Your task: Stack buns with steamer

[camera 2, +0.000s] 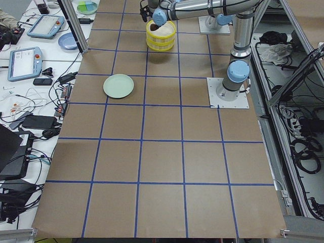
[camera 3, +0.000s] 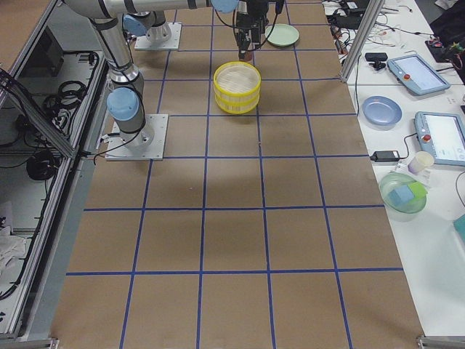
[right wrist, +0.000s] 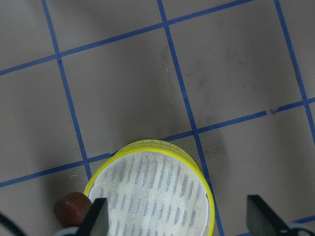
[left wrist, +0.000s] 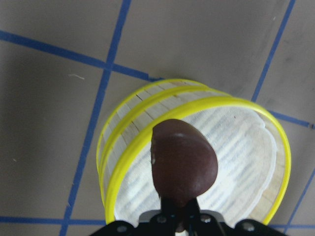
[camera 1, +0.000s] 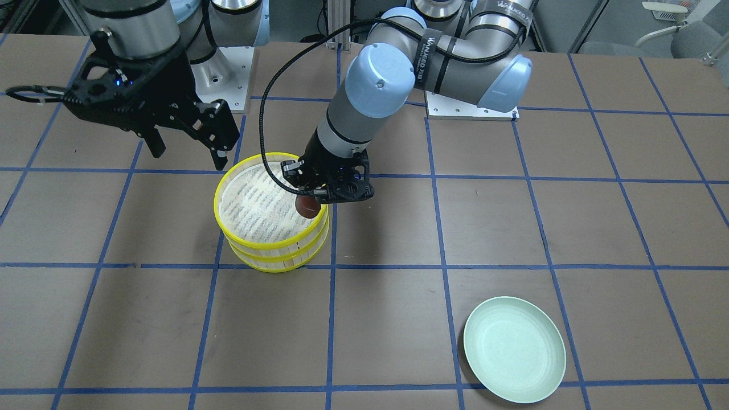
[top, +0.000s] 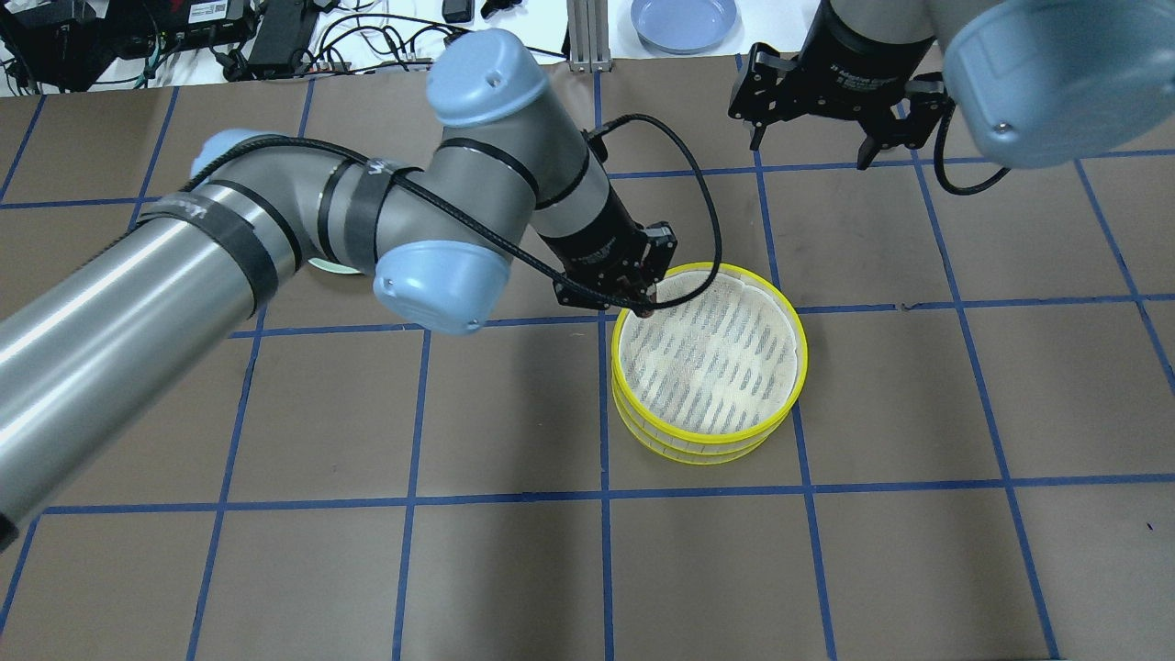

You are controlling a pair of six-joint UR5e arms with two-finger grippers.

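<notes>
The steamer's two yellow-rimmed bamboo trays (camera 1: 272,210) stand stacked on the table; they also show in the overhead view (top: 710,358). The top tray's slatted floor is bare. My left gripper (camera 1: 310,204) is shut on the dark reddish-brown bun (camera 1: 307,208) and holds it just over the top tray's rim on my left side. The bun shows close up in the left wrist view (left wrist: 182,164) and at the edge of the right wrist view (right wrist: 73,206). My right gripper (camera 1: 188,152) is open and empty, raised beyond the stack (top: 810,147). The cream-white bun is hidden.
A pale mint-green plate (camera 1: 514,349) lies empty on my left side, far from the stack; in the overhead view my left arm mostly hides it. A blue plate (top: 684,20) sits on the bench past the table's far edge. Both arm bases stand at my side of the table.
</notes>
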